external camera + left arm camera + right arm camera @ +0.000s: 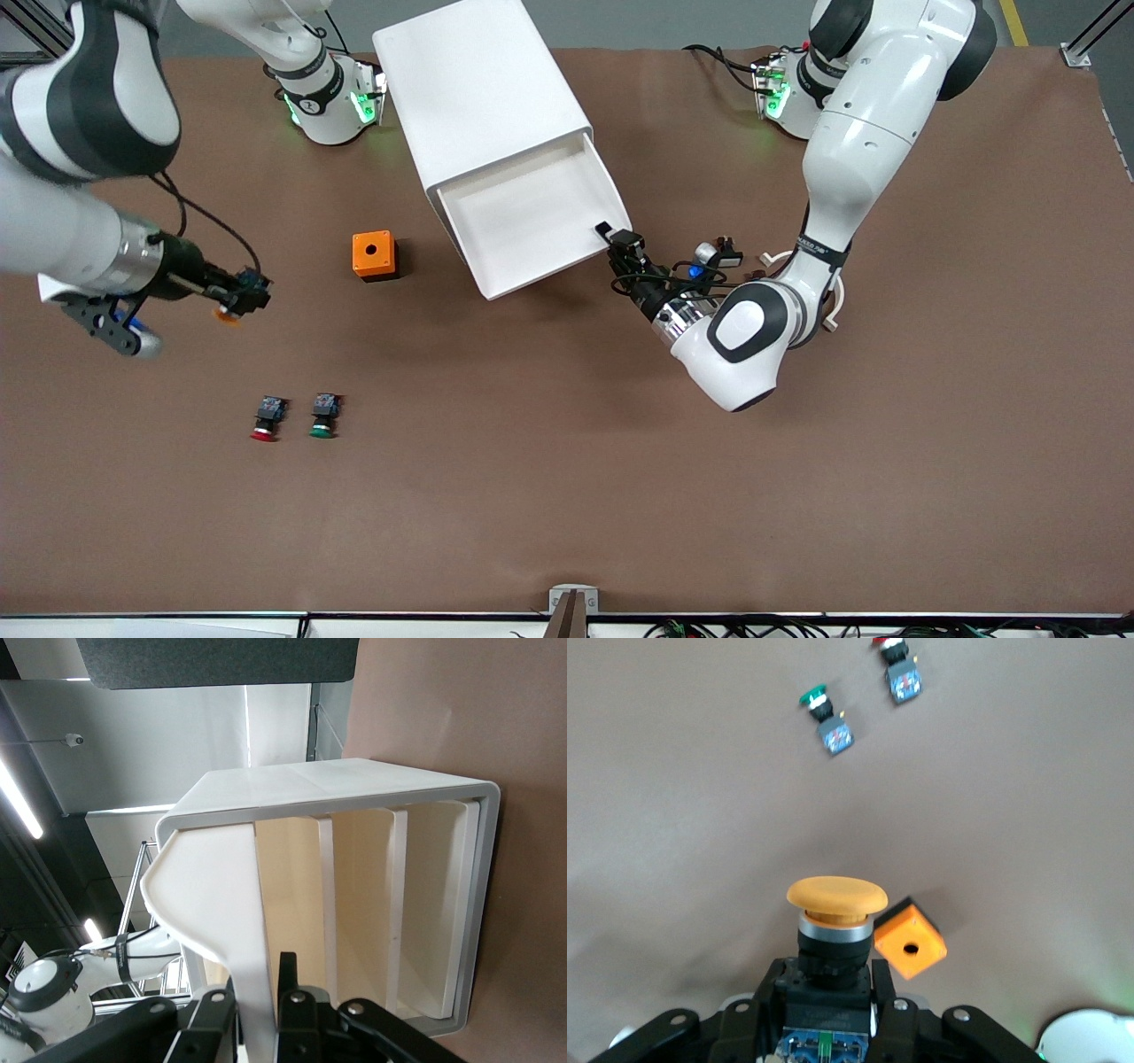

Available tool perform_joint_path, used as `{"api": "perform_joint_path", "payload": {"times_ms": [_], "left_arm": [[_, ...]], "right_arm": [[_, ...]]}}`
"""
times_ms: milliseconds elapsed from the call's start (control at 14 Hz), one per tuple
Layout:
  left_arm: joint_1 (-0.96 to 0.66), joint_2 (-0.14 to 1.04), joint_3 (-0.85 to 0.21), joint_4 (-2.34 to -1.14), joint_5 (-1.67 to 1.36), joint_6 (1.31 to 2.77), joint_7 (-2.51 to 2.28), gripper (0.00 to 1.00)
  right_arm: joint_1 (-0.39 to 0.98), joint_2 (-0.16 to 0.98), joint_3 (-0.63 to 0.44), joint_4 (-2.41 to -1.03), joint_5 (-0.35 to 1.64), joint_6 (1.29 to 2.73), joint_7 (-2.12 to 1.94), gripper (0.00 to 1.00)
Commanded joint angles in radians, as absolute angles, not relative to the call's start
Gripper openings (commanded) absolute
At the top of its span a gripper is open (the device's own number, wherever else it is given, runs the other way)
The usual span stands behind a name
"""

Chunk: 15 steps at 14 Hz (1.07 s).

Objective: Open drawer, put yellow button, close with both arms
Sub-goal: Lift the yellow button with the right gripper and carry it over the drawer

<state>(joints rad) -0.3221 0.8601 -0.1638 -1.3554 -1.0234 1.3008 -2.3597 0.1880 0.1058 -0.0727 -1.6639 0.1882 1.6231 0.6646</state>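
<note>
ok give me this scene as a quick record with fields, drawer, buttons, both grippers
drawer: top one, pulled out of the cabinet, nothing visible inside
yellow button: held in the right gripper, up in the air over bare table
left gripper: at the drawer's front corner, fingers either side of the front panel
red button: on the table, beside the green button
orange cube: on the table near the cabinet

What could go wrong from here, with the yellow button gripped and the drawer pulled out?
1. The right gripper holds the yellow button by its body only; it could slip on the way to the drawer.
2. The left gripper sits at the drawer's front corner, so the incoming arm may crowd it.
3. The drawer is shallow; a high release might bounce the button out.
</note>
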Motion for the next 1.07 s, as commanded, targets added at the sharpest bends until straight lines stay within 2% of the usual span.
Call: {"api": "perform_joint_path", "payload": {"times_ms": [0, 71, 142, 214, 427, 997], "left_arm": [[-0.321, 0.870, -0.160, -1.339, -1.045, 1.299, -2.362, 0.25], [-0.321, 0.870, -0.160, -1.339, -1.052, 1.299, -2.361, 0.36], [-0.318, 0.870, -0.160, -1.339, -1.058, 1.299, -2.359, 0.55], [-0.310, 0.870, -0.160, -1.336, -1.061, 1.310, -2.356, 1.00], [-0.308, 0.868, -0.161, -1.328, -1.074, 1.316, -2.327, 1.00], [-0.304, 0.868, -0.146, -1.243, -1.074, 1.319, -2.064, 1.00]], "right_arm": [[0.239, 0.028, -0.081, -1.704, 0.213, 1.605, 0.765, 0.00], [0.262, 0.014, -0.081, -1.704, 0.215, 1.594, 0.796, 0.00], [0.287, 0.003, -0.081, -1.706, 0.216, 1.592, 0.837, 0.00], [0.314, -0.008, -0.081, -1.712, 0.218, 1.594, 0.883, 0.00], [0.414, -0.017, -0.081, -1.712, 0.221, 1.612, 1.020, 0.00], [0.638, 0.015, -0.083, -1.750, 0.215, 1.822, 1.322, 0.00]]}}
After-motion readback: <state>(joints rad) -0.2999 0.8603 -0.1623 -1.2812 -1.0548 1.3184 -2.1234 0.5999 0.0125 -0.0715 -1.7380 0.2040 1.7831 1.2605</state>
